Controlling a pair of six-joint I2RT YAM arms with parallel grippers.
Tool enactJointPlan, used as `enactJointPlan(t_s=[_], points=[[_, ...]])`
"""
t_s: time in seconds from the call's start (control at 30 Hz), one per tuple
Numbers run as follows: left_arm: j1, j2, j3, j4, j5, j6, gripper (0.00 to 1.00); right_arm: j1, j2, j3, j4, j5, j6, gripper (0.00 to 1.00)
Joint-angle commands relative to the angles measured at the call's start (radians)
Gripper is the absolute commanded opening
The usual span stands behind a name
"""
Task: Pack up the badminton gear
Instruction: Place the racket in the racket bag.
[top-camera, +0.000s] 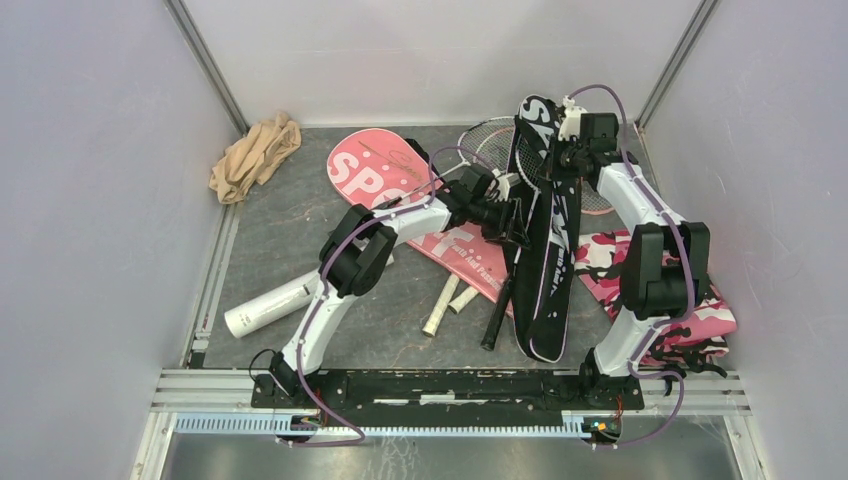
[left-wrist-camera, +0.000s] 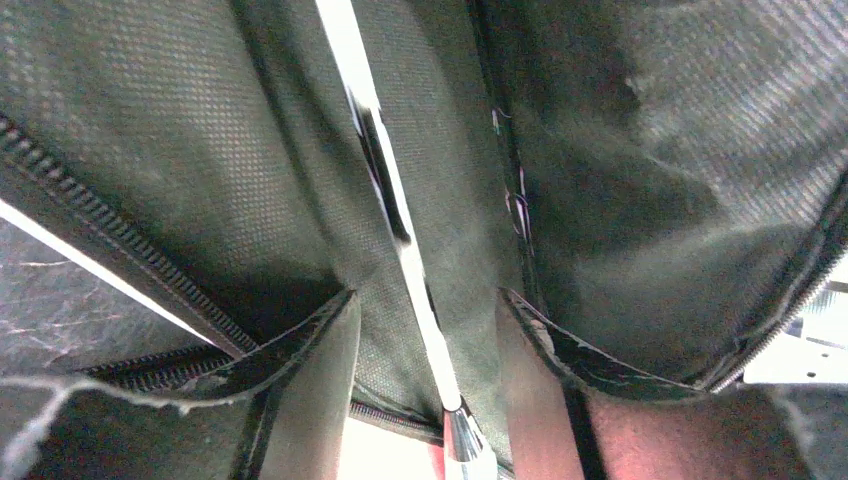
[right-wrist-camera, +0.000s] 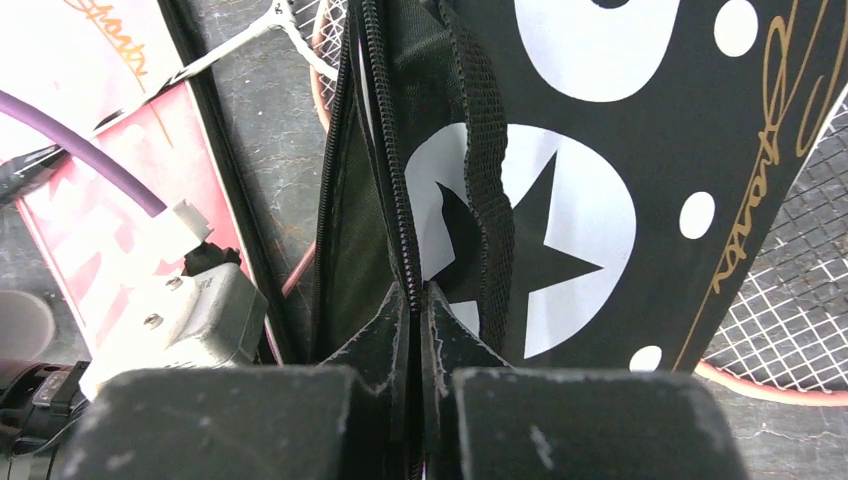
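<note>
The black bag (top-camera: 545, 250) stands on edge, its zip open. My right gripper (top-camera: 566, 152) is shut on its zip edge near the top; in the right wrist view the jaws (right-wrist-camera: 418, 300) pinch the zip (right-wrist-camera: 400, 200). My left gripper (top-camera: 513, 215) reaches into the bag's opening. In the left wrist view it (left-wrist-camera: 428, 300) is open inside the dark lining, with a white racket shaft (left-wrist-camera: 385, 170) running between the fingers (left-wrist-camera: 310, 400), not gripped. The pink bag (top-camera: 385, 175) lies flat. Racket heads (top-camera: 490, 145) lie behind. Two white handles (top-camera: 442, 305) lie in front. The white tube (top-camera: 268, 305) lies at left. No shuttlecocks show.
A beige cloth (top-camera: 255, 155) lies at the back left corner. A pink camouflage cloth (top-camera: 655, 290) lies at right under my right arm. A dark handle (top-camera: 495, 320) lies beside the black bag. White walls close in the table on three sides.
</note>
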Motion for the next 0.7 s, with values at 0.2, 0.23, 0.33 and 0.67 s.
enactJointPlan(t_s=[0.2, 0.23, 0.33, 0.67], points=[[-0.016, -0.138, -0.118, 0.110, 0.030, -0.051, 0.55, -0.030, 0.003, 0.033, 0.087, -0.114, 0.049, 0.00], [-0.019, -0.137, -0.118, 0.110, 0.022, -0.049, 0.54, -0.042, 0.003, 0.033, 0.089, -0.121, 0.050, 0.00], [-0.021, -0.119, -0.106, 0.096, -0.001, -0.037, 0.50, -0.058, 0.003, 0.030, 0.091, -0.136, 0.057, 0.00], [-0.041, -0.070, -0.068, 0.067, -0.021, -0.016, 0.29, -0.063, 0.002, 0.006, 0.090, -0.166, 0.054, 0.00]])
